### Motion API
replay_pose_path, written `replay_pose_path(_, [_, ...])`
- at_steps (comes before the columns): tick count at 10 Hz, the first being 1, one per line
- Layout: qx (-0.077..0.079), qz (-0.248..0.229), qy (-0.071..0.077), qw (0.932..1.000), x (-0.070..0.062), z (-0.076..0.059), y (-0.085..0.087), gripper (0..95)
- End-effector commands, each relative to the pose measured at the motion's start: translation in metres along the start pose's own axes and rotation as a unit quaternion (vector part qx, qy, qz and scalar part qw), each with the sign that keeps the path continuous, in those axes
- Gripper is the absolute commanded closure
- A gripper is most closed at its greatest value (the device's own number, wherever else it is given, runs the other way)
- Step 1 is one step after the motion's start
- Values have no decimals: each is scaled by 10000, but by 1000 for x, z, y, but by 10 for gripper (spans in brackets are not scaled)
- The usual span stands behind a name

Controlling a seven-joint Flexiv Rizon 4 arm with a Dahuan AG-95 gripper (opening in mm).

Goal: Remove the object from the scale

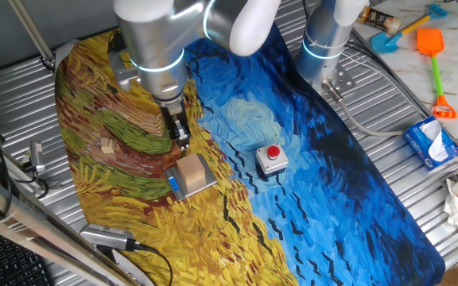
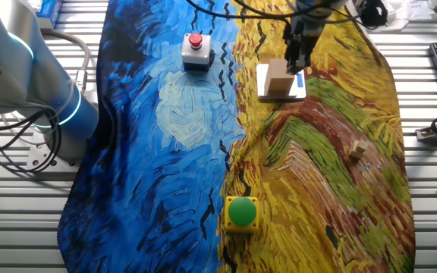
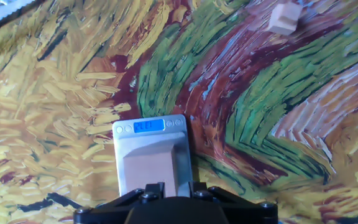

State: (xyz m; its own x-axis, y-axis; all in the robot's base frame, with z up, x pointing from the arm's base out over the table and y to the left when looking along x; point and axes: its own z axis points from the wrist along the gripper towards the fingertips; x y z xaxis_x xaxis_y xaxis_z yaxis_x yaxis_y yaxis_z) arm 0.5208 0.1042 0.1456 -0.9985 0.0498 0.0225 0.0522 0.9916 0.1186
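Note:
The light tan wooden block (image 1: 191, 171) sits on the thin grey scale (image 1: 173, 184), which has a blue strip on its near-left edge. In the other fixed view the block (image 2: 279, 76) stands on the scale (image 2: 300, 85). My gripper (image 1: 183, 143) hangs just above the block's far edge, apart from it, with its fingers close together and holding nothing; it also shows in the other fixed view (image 2: 296, 61). In the hand view the block (image 3: 154, 165) and the scale's lit blue display (image 3: 149, 126) lie just ahead of the gripper (image 3: 174, 185).
A much smaller pale wooden piece (image 1: 106, 146) lies on the cloth to the left. A grey box with a red button (image 1: 272, 157) stands right of the scale. A yellow box with a green button (image 2: 242, 212) sits further off. A tissue pack (image 1: 432, 143) lies beyond the cloth.

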Motion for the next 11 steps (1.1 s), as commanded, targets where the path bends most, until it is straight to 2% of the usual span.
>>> replay_pose_path(1, [-39,11,-11,10000,-2,4,1,570])
replay_pose_path(3, [46,13,-53,10000,-2,4,1,570])
replay_pose_path(4, [132,22,-60,9999,-2,4,1,760])
replay_pose_path(5, [137,46,-74,9999,-2,4,1,760])
replay_pose_path(6, [213,60,-123,9997,-2,4,1,760])
replay_pose_path(8, [211,-36,-179,9996,-2,4,1,760])
replay_pose_path(11, [214,-212,-182,9994,-2,4,1,760])
